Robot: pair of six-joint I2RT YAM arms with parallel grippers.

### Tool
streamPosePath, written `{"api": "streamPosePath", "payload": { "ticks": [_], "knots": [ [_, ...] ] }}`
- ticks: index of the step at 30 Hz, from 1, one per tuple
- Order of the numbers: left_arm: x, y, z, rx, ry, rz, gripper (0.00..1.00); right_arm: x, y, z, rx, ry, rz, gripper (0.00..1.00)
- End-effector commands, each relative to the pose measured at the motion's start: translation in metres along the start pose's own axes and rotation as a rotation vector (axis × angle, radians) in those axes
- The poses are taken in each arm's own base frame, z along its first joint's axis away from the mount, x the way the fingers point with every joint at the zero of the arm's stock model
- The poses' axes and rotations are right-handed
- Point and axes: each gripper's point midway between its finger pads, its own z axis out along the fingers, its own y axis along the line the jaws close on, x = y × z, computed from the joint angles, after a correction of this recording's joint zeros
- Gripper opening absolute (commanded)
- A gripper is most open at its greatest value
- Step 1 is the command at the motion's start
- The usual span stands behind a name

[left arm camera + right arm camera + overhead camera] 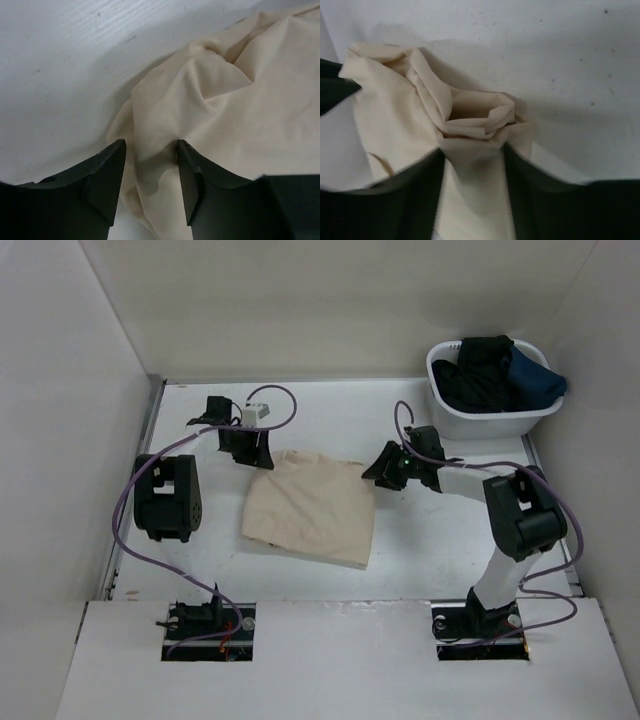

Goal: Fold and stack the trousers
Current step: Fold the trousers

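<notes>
Trousers point(310, 508) lay in the middle of the table point(440, 550), folded into a rough rectangle, so folding looked partly done; a further fold and stacking seemed left. Left gripper point(150, 150) sat at the far-left corner, jaws part open over cloth, holding nothing. Right gripper point(472, 150) sat at the far-right corner, jaws part open astride a bunched fold; pinched or not, could not tell.

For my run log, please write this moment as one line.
trousers folded on table | left gripper open at far-left corner | right gripper open at far-right corner
</notes>
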Motion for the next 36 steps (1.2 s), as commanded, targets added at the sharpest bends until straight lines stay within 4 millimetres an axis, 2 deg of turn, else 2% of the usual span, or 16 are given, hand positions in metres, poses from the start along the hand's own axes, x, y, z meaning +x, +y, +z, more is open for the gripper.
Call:
{"api": "streamPosePath", "payload": {
  "ticks": [1,3,4,5,8,10,14,16,18,22,25,26,27,29,30,36],
  "knots": [
    [-0.007,-0.003,-0.004,0.001,-0.044,0.02,0.34,-0.015,0.009,0.012,-0.032,-0.039,0.0,0.37],
    [-0.007,0.0,-0.005,-0.006,-0.06,-0.001,0.2,-0.013,0.004,0.017,-0.027,-0.036,0.015,0.14],
    [-0.008,0.001,-0.007,-0.011,-0.069,-0.011,0.15,-0.014,0.003,0.018,-0.034,-0.04,0.02,0.05],
    [-0.009,0.002,-0.009,-0.015,-0.08,-0.018,0.11,-0.018,0.0,0.018,-0.033,-0.052,0.033,0.0],
    [-0.007,0.0,-0.01,-0.02,-0.115,-0.051,0.03,-0.046,-0.016,0.006,-0.016,-0.135,0.073,0.0],
    [-0.004,-0.008,-0.012,-0.02,-0.16,-0.075,0.0,-0.062,-0.018,-0.002,-0.02,-0.172,0.074,0.0],
    [-0.015,-0.026,-0.033,-0.011,-0.32,-0.1,0.02,-0.097,-0.021,-0.021,-0.024,-0.24,0.067,0.0],
    [-0.021,-0.035,-0.04,-0.003,-0.369,-0.07,0.06,-0.103,-0.022,-0.022,-0.029,-0.23,0.065,0.01],
    [-0.021,-0.042,-0.037,0.009,-0.368,-0.044,0.08,-0.1,-0.022,-0.016,-0.038,-0.19,0.058,0.04],
    [-0.024,-0.042,-0.021,0.013,-0.343,-0.024,0.1,-0.097,-0.029,-0.013,-0.018,-0.187,0.06,0.14],
    [-0.027,-0.032,-0.015,0.006,-0.319,-0.041,0.13,-0.102,-0.029,-0.02,-0.022,-0.206,0.054,0.31],
    [-0.027,-0.031,-0.014,0.006,-0.311,-0.047,0.14,-0.103,-0.026,-0.022,-0.03,-0.208,0.042,0.4],
    [-0.027,-0.03,-0.013,0.008,-0.306,-0.052,0.15,-0.104,-0.023,-0.025,-0.035,-0.213,0.028,0.53],
    [-0.026,-0.032,-0.016,0.014,-0.301,-0.057,0.18,-0.105,-0.014,-0.031,-0.052,-0.216,-0.01,0.73],
    [-0.028,-0.034,-0.018,0.014,-0.306,-0.052,0.19,-0.106,-0.009,-0.035,-0.058,-0.223,-0.03,1.0],
    [-0.028,-0.058,-0.045,0.002,-0.351,0.007,0.25,-0.109,0.013,-0.071,-0.053,-0.282,-0.108,1.0]
  ]
}}
